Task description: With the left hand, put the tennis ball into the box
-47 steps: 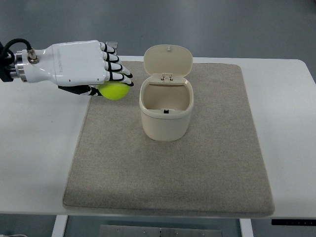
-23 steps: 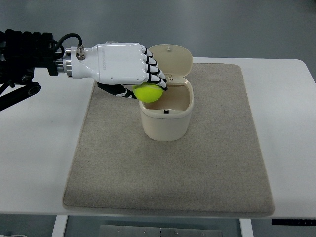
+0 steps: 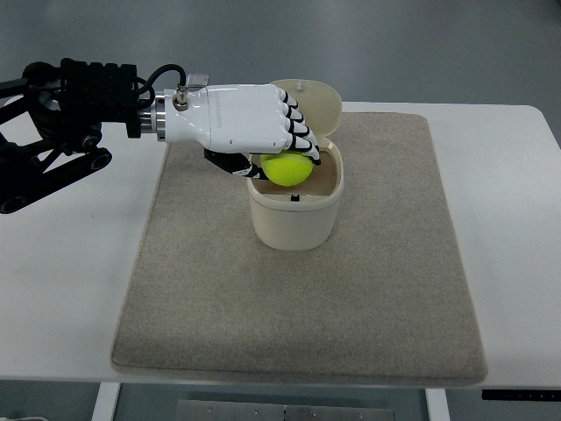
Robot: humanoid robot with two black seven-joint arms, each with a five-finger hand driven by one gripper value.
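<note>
Box mouth open, raised lid behind.

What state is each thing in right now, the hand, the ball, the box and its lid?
left hand: shut on the tennis ball, over the box opening
tennis ball: held, above the box's open top, not yet released
box: upright on the mat, open
lid: flipped up at the back

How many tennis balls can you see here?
1. The yellow-green tennis ball is gripped in the robot's white left hand, over the open cream plastic box. The box's floor is partly hidden, so another could lie inside.
</note>
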